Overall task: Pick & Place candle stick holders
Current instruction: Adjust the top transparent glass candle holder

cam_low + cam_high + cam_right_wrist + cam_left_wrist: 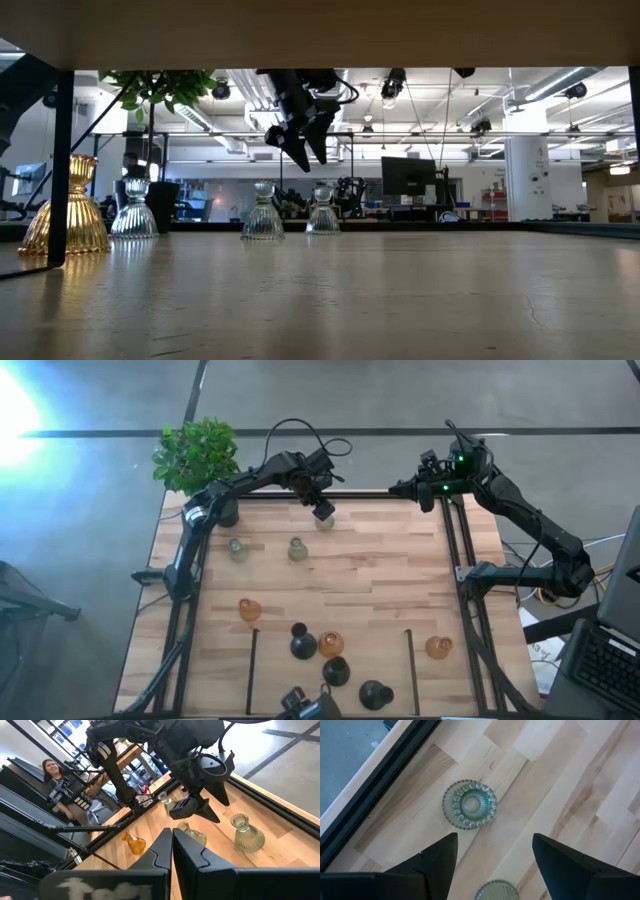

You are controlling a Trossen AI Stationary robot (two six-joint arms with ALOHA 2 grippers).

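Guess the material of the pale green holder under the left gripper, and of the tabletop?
Pale green holder: looks like clear tinted glass, ribbed with a beaded rim; the wood shows through it. Tabletop: pale wood strips joined butcher-block style, visible grain, matte finish. Left gripper hangs open above.

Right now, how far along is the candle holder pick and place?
Done: apparently one pale green holder stands at the far edge. In hand: nothing; the left gripper hangs open above it, and the right gripper is shut and empty. Left: two pale green holders mid-table, amber holders and black holders near the front.
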